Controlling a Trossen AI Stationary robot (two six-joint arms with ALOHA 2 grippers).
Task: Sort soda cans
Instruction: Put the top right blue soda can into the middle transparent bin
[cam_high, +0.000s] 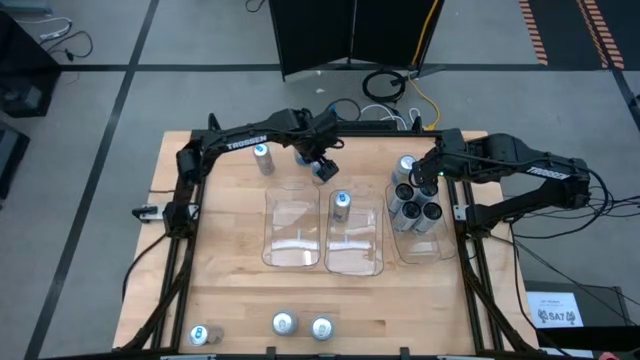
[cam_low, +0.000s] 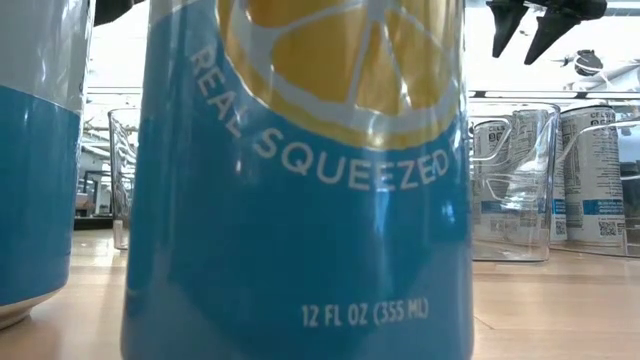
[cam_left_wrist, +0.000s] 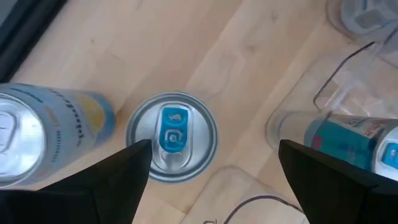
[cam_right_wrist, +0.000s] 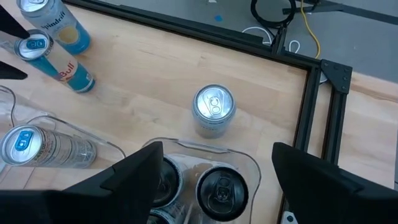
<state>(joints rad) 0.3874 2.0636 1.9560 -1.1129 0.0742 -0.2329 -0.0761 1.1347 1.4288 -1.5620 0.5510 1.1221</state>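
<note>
- A blue-tabbed soda can (cam_high: 324, 170) stands upright on the wooden desk (cam_high: 225, 260), just behind the middle clear tray (cam_high: 352, 240); the left wrist view shows its silver top (cam_left_wrist: 172, 137) from above.
- The left tool (cam_high: 322, 166) hangs right over that can, fingers (cam_left_wrist: 112, 180) spread wide to either side of it, not touching it.
- Another can (cam_high: 342, 207) stands inside the middle clear tray, at its back end.
- A pale can with a yellow mark (cam_high: 263, 159) stands on the desk, well left of the middle tray's back corner.
- The left clear tray (cam_high: 293, 230) lies just beside the middle tray.
- The right clear tray (cam_high: 422, 240) holds four dark-topped cans (cam_high: 417, 205) packed together at its back.
- A silver can (cam_high: 406, 166) stands on the desk just behind the right tray; the right wrist view shows it upright (cam_right_wrist: 213, 109).
- The right tool (cam_high: 428, 183) hovers over the right tray's back end, fingers (cam_right_wrist: 134, 171) open, holding nothing.
- Three cans (cam_high: 283, 324) stand along the desk's front edge, far from the trays.
- In the low view, a blue lemon-printed can (cam_low: 300, 200) fills the frame.
</note>
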